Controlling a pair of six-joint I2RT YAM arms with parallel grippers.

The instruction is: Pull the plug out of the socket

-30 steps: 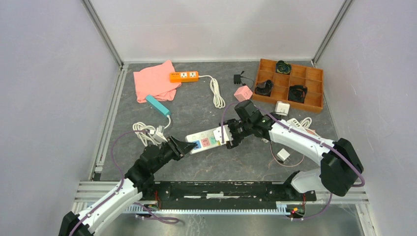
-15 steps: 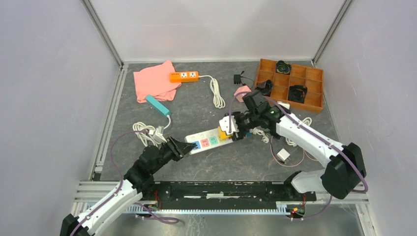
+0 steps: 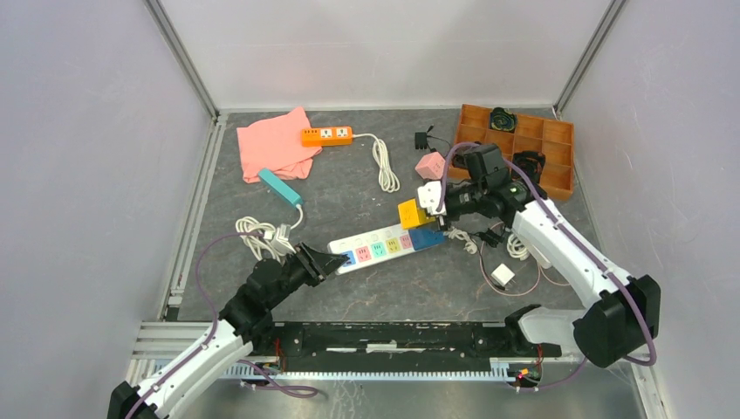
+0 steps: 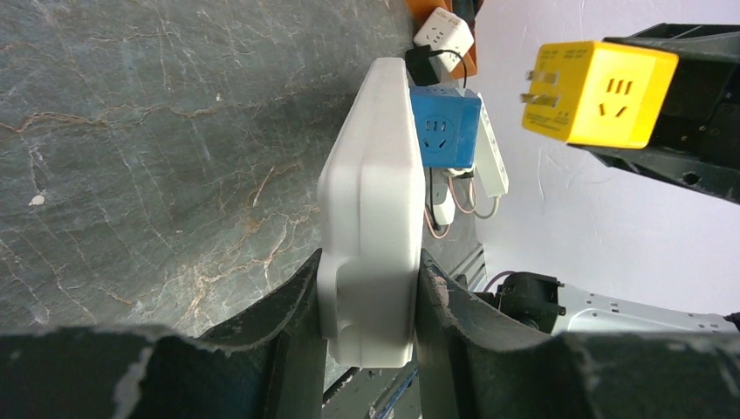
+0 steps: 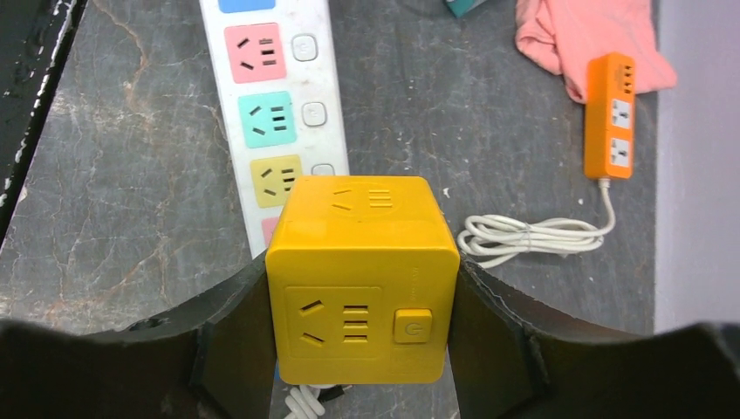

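Seen from above: the socket [image 3: 375,249] held aslant above mid-table, its near end pinched by the left gripper [image 3: 336,260], with a blue cube adapter [image 3: 426,237] plugged in at the far end. Just past that end, the yellow cube plug [image 3: 412,212] clamped between the fingers of the right gripper [image 3: 423,208].

Added only by the left wrist view: the plug's metal prongs bare in the air, well apart from the strip, and both dark fingers pressed against the strip's long sides.

Added only by the right wrist view: pink, green and yellow outlets unoccupied below the cube, each beside a small white button; the cube's own switch facing the camera.

At far right from above: an orange divided tray [image 3: 558,188] holding dark bundled items [image 3: 503,118] in at least two compartments, too small to name. Farther back, an orange power strip [image 3: 327,135] touching a pink cloth [image 3: 275,144].
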